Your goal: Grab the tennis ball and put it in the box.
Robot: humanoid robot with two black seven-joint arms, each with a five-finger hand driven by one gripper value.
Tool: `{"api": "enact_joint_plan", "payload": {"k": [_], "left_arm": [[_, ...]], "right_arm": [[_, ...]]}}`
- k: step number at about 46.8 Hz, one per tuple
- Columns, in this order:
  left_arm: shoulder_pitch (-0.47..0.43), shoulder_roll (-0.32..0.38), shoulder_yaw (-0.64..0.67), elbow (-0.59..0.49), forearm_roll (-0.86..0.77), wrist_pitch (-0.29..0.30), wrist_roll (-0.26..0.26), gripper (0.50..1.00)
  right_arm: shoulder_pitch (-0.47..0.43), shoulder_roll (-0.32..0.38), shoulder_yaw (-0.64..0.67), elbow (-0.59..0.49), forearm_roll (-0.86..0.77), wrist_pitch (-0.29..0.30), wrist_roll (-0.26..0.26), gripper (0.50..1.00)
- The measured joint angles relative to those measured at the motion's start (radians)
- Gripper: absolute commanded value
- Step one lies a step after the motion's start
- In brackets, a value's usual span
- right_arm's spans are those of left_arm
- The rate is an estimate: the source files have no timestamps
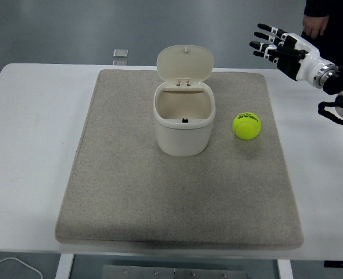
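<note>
Right black-and-white five-fingered hand point(288, 51) hovers at two o'clock, fingers spread, grasping nothing, well apart from the yellow-green felt tennis ball point(247, 125) beside the cream plastic lidded box point(184, 119).

Cut off at the edges

We see the right arm point(340, 87) and a person point(320, 17) cropped by the frame's right side.
</note>
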Motion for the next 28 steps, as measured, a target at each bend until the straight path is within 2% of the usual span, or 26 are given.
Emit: {"api": "enact_joint_plan", "payload": {"k": [10, 21, 28], "left_arm": [[0.0, 0.0, 0.0, 0.0, 0.0, 0.0, 0.0, 0.992], [0.0, 0.0, 0.0, 0.0, 0.0, -0.001, 0.0, 0.992], [0.0, 0.0, 0.0, 0.0, 0.0, -0.001, 0.0, 0.992]], "right_arm": [[-0.008, -0.047, -0.006, 0.032, -0.154, 0.092, 0.057, 0.932], [-0.009, -0.103, -0.017, 0.036, -0.36, 0.218, 0.164, 0.93], [0.002, -0.132, -0.09, 0.046, -0.437, 0.237, 0.24, 0.93]]}}
